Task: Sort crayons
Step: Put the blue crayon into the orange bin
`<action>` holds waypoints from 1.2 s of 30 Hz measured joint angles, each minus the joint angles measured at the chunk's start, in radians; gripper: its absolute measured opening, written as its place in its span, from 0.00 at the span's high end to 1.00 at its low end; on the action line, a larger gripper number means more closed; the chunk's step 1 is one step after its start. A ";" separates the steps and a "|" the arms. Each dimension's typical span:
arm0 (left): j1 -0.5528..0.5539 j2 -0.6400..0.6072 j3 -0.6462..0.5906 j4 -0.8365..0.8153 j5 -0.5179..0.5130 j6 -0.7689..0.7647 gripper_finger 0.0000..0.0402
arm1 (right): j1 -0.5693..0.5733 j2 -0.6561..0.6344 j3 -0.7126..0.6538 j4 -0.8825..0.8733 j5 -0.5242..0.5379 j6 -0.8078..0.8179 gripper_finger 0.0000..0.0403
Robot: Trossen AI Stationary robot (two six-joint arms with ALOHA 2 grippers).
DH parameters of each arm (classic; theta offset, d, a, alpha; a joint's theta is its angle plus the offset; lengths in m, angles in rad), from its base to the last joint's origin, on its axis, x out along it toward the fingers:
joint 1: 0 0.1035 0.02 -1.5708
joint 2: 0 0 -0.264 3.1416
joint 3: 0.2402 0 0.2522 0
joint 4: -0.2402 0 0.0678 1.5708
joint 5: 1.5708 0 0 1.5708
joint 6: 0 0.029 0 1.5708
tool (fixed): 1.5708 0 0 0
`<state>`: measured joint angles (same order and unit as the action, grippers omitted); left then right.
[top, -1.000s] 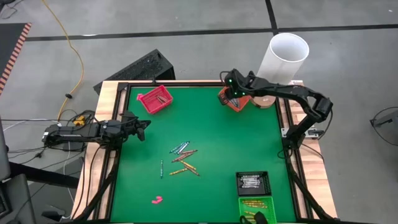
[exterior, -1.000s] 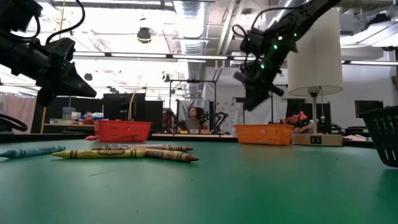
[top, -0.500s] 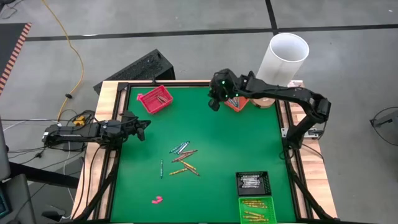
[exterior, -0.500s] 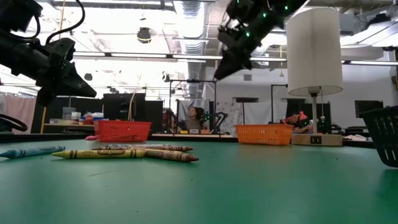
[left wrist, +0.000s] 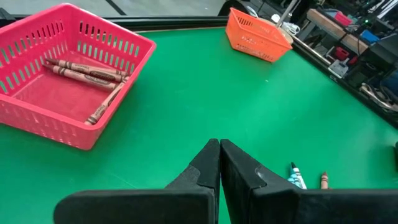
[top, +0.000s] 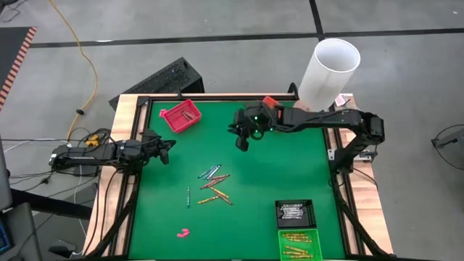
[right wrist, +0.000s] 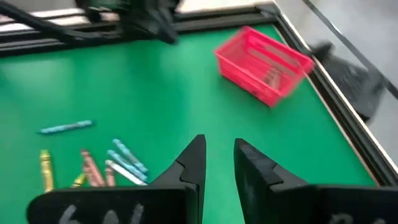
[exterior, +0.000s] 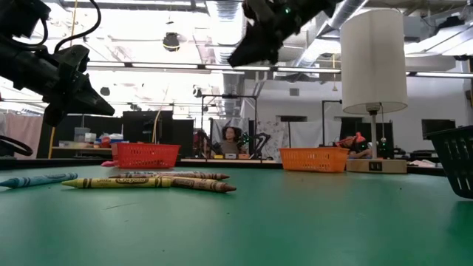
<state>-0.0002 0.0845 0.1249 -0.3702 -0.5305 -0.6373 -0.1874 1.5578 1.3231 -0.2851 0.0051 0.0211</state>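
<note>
The right hand (top: pixel 241 140) hangs above the far middle of the green tabletop (top: pixel 290 174), its two fingers (right wrist: pixel 194 163) parted by a narrow gap with nothing between them. Behind it, at the far edge, sits an orange basket (top: pixel 270 104), and well to its side, near the far left corner, a red basket (top: pixel 180 116) holding a few reddish crayons (left wrist: pixel 84 73). The loose crayons (top: pixel 213 184) lie in a small scatter near the middle of the tabletop, between the two arms and nearer the front than the right hand: blue-teal, yellow-orange and reddish sticks, with one teal crayon (top: pixel 188 196) lying alone just left of the rest. The left hand (top: pixel 166 148) waits at the left edge of the tabletop, its fingers (left wrist: pixel 208 163) pressed together and empty. At the front right, a black tray (top: pixel 295 213) holds pale crayons and a green tray (top: pixel 298 243) just beside it holds yellow-orange ones. A small pink lump (top: pixel 183 233) lies near the front edge.
</note>
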 joint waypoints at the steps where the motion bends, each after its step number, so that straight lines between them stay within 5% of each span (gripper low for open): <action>1: 0.000 0.000 0.000 0.000 0.000 0.000 1.00 | 0.013 0.000 -0.002 0.021 -0.004 -0.013 0.80; 19: 0.000 0.000 0.000 -0.001 0.020 0.027 1.00 | 0.123 0.329 -0.006 0.559 -0.019 -0.022 0.80; 36: 0.000 0.000 0.000 0.000 0.020 0.080 1.00 | 0.093 0.624 0.275 0.459 -0.456 -0.102 0.80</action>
<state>-0.0002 0.0849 0.1249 -0.3706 -0.5106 -0.5575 -0.0944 2.1817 1.5979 0.1734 -0.4505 -0.0804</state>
